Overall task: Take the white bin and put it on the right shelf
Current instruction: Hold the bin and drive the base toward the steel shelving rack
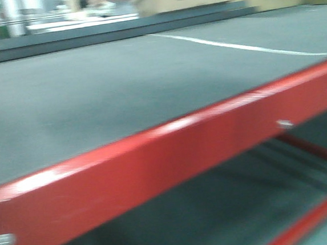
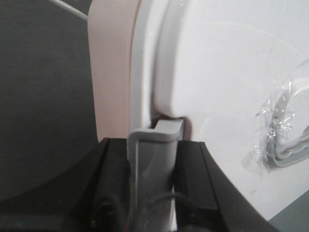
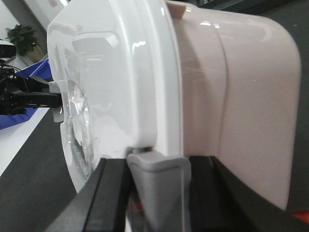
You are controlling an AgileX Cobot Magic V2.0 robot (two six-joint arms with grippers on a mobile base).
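The white bin [image 2: 217, 72] fills the left wrist view, its white lid facing me and its pinkish body [image 2: 113, 58] to the left. My left gripper [image 2: 154, 150] is shut on the bin's grey side handle [image 2: 157, 159], with one black finger on each side. In the right wrist view the bin [image 3: 241, 87] shows lid [image 3: 111, 72] to the left and body to the right. My right gripper [image 3: 158, 166] is shut on the grey handle [image 3: 159, 188] at that end. The bin hangs between the two grippers above dark floor. The right shelf is out of view.
The front view is blurred and shows a red-framed table [image 1: 155, 157] with a grey top [image 1: 92, 88] close ahead, tilted in the picture. Crumpled clear tape [image 2: 285, 121] sticks to the lid. Blue bins [image 3: 34, 72] and a potted plant [image 3: 21, 36] stand far left.
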